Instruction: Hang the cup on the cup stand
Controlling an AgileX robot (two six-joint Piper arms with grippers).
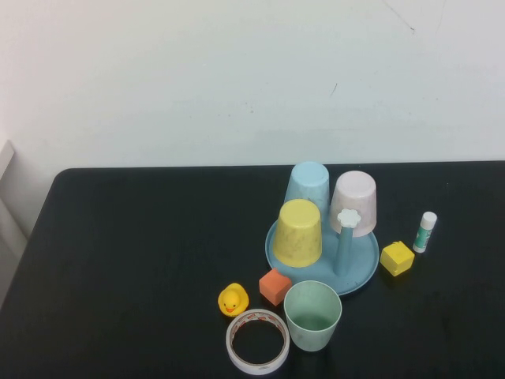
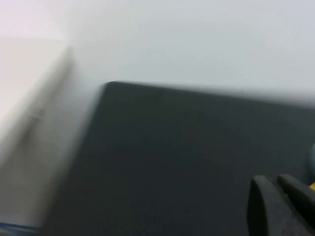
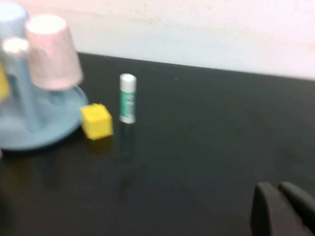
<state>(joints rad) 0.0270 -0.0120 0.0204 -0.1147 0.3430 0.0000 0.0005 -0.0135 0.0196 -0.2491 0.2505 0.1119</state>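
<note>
Left gripper (image 2: 280, 206): seen only in the left wrist view, as two dark fingers (image 2: 261, 204) lying close together with a narrow gap between them, holding nothing. It hangs over a bare corner of the black table (image 2: 172, 157), with a white wall beyond.

Right gripper (image 3: 278, 209): seen only in the right wrist view, as two dark fingers (image 3: 266, 209) close together, nothing between them. It sits above open tabletop, well apart from the objects.

Neither arm appears in the high view.

Glue stick (image 3: 127, 98): white with a green label, upright, just beside the yellow cube (image 3: 96, 121). The cube lies close to the rim of the cup stand.

Cup stand (image 1: 363, 272): round light-blue tray right of table centre. One blue peg (image 1: 345, 241) with a white flower tip stands bare on it. Three cups sit upside down on the stand: yellow cup (image 1: 299, 232) at the near left, light blue cup (image 1: 308, 188) behind it, pink cup (image 1: 354, 202) at the far right.

Cup (image 1: 312, 315): pale mint-green, upright with its mouth up, on the table just in front of the stand's near edge, not on any peg.

Orange cube (image 1: 274, 286): beside the cup's left, touching or nearly touching the tray rim.

Rubber duck (image 1: 233, 300): yellow, left of the orange cube.

Tape roll (image 1: 257, 341): lying flat, near the table's front edge, just left of the cup.
</note>
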